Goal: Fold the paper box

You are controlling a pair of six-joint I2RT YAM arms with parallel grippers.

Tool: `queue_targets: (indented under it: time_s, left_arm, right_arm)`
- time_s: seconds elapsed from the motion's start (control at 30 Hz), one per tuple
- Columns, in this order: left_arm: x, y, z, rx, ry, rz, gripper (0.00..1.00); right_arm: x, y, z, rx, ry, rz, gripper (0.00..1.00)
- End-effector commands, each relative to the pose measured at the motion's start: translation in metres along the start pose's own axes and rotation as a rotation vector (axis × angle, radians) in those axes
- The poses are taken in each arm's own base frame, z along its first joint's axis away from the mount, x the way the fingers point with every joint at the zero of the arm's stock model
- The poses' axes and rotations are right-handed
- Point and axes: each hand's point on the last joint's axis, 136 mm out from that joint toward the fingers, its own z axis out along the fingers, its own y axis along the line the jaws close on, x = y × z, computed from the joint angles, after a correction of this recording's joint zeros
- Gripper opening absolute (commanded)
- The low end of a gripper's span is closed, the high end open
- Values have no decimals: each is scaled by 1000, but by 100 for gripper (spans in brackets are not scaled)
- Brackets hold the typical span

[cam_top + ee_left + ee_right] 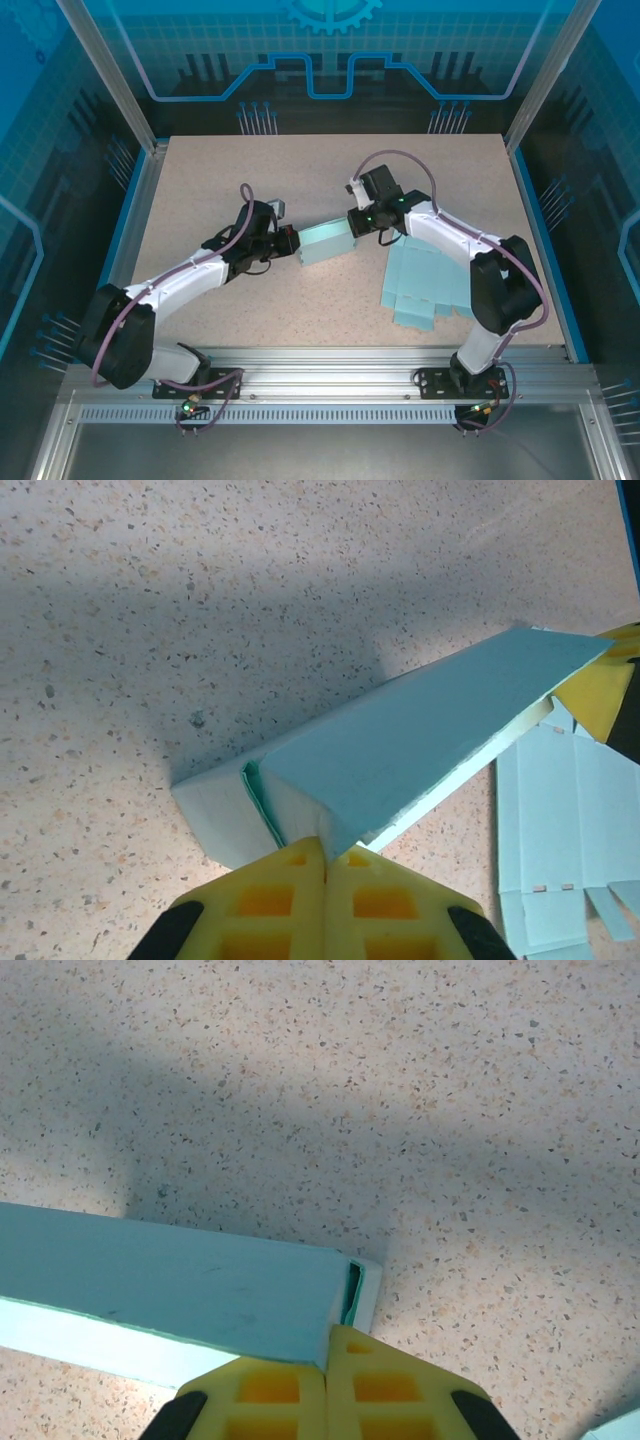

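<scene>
Speckled table (200,180): work surface, with the arms reaching in from the near edge toward its centre.
Blanks (425,285): pale teal flat sheets, overlapping in a loose pile near and right of centre, partly under the right arm. Their slotted tabs show at the right edge of the left wrist view (560,830).
Box (326,241): teal paper sleeve, already raised into a long four-sided tube. It is at table centre, spanning the gap between the two grippers. Whether it rests on the table or hangs above it cannot be told.
Box ends: each wrist view shows a dark slit at the end panel (255,800) (352,1295), so the end flaps appear not fully seated.
Left gripper (290,243): yellow fingers (290,880) pressed together on the box's left end, clenched on its corner edge.
Right gripper (355,222): fingers (280,1375) likewise clenched, pinching the box's right end at its corner.
Step in hand: judged as closing the ends, with the body formed and held from both sides.
Next move: one gripper should probably hold while the other lets go and pushes an end flap home. The pressure must be light, as the thin walls would likely buckle.
</scene>
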Motion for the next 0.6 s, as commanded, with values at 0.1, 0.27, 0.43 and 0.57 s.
queue_targets:
  time_s: [0.1,0.27,0.43,0.57]
  left_arm:
    - [44,25,15,-159,137,100,0]
    - [42,21,20,-176,62,178,7]
    - [30,2,10,-78,-14,178,26]
    - [19,-18,-11,-9,-61,154,68]
  right_arm:
    - [49,-2,9,87,108,-20,2]
    - [54,-1,9,115,30,-23,0]
    - [50,0,6,116,-52,-11,0]
    - [46,0,7,124,-60,-14,0]
